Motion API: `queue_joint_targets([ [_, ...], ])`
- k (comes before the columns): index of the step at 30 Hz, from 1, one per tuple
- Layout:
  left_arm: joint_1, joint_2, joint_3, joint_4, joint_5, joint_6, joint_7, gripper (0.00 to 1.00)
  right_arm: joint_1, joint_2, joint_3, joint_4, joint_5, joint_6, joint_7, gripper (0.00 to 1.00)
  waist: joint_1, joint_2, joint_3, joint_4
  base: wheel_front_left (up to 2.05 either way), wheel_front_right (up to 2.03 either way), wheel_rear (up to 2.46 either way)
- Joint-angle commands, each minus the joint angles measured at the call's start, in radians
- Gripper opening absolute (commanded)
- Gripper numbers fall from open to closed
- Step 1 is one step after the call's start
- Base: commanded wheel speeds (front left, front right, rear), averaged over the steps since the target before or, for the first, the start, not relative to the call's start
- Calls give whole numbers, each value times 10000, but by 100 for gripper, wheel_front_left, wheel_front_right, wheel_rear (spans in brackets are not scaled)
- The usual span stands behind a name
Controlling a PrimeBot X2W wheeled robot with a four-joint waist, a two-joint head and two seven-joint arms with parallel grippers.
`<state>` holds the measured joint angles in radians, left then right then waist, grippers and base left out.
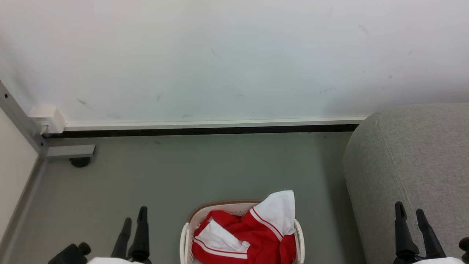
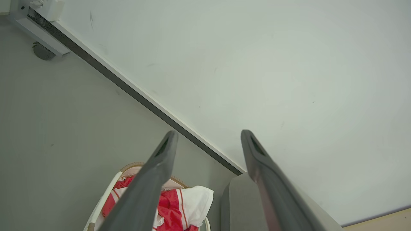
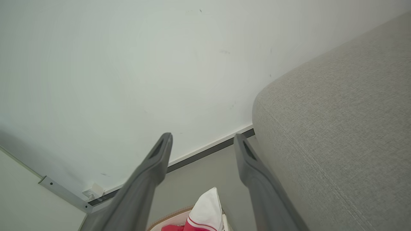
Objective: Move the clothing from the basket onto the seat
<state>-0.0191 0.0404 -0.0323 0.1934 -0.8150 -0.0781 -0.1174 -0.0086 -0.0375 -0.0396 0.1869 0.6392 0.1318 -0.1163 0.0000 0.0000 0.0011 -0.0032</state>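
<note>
The left gripper and right gripper hover spread wide and empty, flanking the basket, where the clothing lies heaped. Pickup looks unstarted: next, one must dip in, pinch cloth, and carry it right to the seat.

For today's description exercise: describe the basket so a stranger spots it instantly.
Find the big grey sofa on the right. On the floor to its left stands a small white basket. Its brown rim and heap of red-and-white clothing mark it out.

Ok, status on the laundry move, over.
Left gripper open, right gripper open, both empty. Clothing heaped in basket. Seat to its right, no obstruction seen.
</note>
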Motion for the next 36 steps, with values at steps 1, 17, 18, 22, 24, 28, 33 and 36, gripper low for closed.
queue_joint_targets([
  [1, 5, 96, -3, -126, 256, 13, -95, 100, -39, -110, 12, -150, -275, -10, -108, 100, 0, 0, -1, 6, 0, 0, 0],
  [17, 161, 107, -233, -253, 2129, 100, -519, 100, 73, -128, 103, -223, -2074, -13, -531, 100, 0, 0, -6, 16, 0, 0, 0],
  [18, 166, 108, -237, -256, 2238, 114, -551, 100, 72, -129, 110, -221, -2166, -13, -557, 100, 0, 0, -6, 14, 0, 0, 0],
  [22, 181, 111, -260, -276, 2673, 153, -650, 100, 83, -134, 127, -215, -2562, -13, -649, 100, 0, 0, -9, 11, 0, 0, 0],
  [24, 197, 112, -264, -286, 2902, 163, -684, 100, 99, -135, 138, -204, -2762, -14, -696, 100, 0, 0, -11, 11, 0, 0, 0],
  [28, 257, 115, -277, -292, 3395, 168, -771, 100, 123, -139, 151, -151, -3121, -14, -789, 100, 0, 0, -19, 10, 0, 0, 0],
  [33, 335, 118, -221, -290, 3938, 100, -880, 100, 173, -143, 157, -97, -3535, -15, -895, 100, 0, 0, -28, 7, 0, 0, 0],
  [36, 380, 120, -208, -284, 4255, 69, -945, 100, 193, -145, 116, -86, -3801, -16, -962, 100, 0, 0, -33, 11, 0, 0, 0],
])
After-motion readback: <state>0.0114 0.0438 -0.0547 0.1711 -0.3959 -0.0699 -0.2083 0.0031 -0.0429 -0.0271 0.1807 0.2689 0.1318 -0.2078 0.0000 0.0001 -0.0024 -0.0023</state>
